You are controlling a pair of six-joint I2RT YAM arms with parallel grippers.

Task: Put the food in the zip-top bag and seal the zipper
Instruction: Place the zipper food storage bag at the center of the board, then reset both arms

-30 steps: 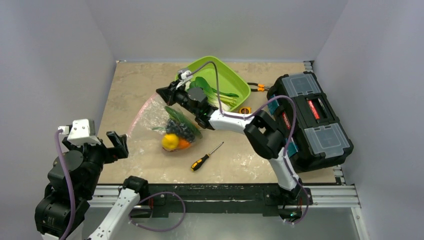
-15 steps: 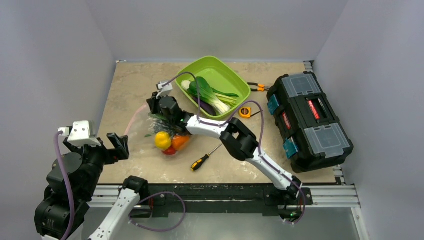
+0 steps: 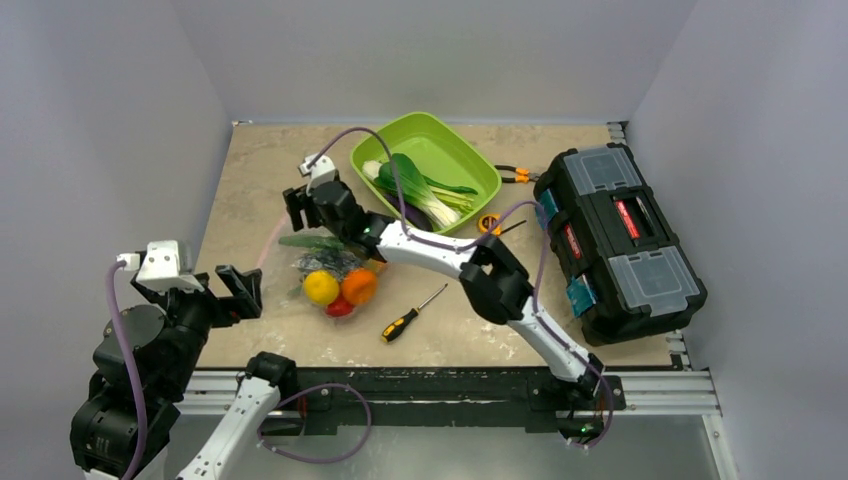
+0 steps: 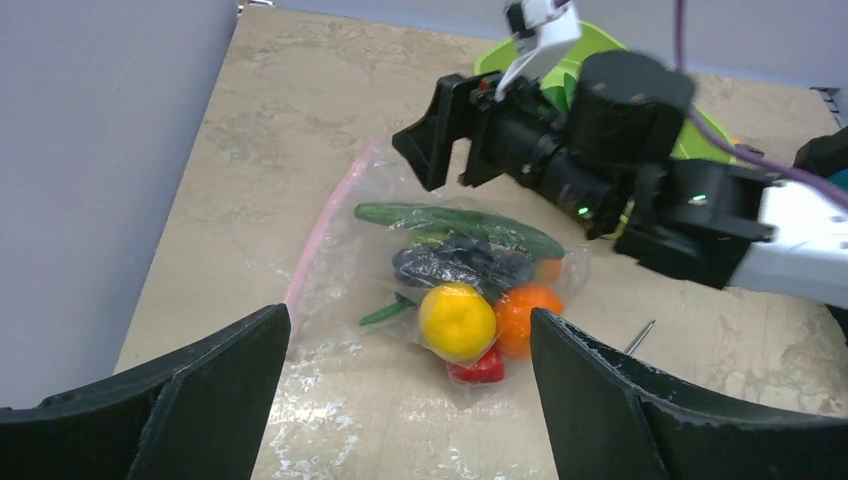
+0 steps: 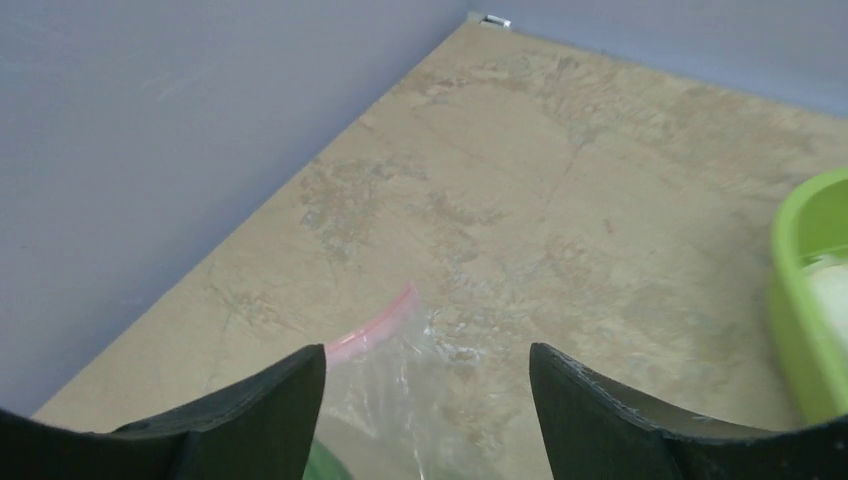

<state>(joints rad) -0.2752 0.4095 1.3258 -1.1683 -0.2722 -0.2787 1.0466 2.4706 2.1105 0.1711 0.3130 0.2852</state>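
Bag released: now lying on the table

**Change of state.** A second ago the right gripper (image 3: 298,208) was clamped shut on the zip-top bag (image 4: 350,300) and held it up, close to the lime-green tray (image 3: 480,190). Half a second ago it had lowered the bag. Now its jaws stand well apart and hold nothing. It hovers just past the far end of the bag, and the right wrist view shows only bare table and clear film between its fingers.

**Position of the load.** The cucumber lies across the far part of the bag, apparently under the clear film. Whether its whole length is inside cannot be confirmed. Nearer the arms and touching one another are the dark grapes (image 4: 460,265), the yellow fruit (image 4: 457,320), the orange fruit (image 4: 525,310) and the red piece (image 4: 480,368). The bag now lies on the table.

**Zipper.** The pink zipper (image 4: 325,225) runs along the bag's left edge, held by neither gripper. It is probably not yet sealed.

**Left gripper.** The left gripper (image 3: 238,288) has not moved. It is fully spread, empty, and aimed at the bag from the near left.

**Meaning for the task.** The loaded bag is set down. Leafy vegetables (image 3: 425,195) remain in the tray, and whether they belong to the load cannot be settled. Sealing is still to be done.
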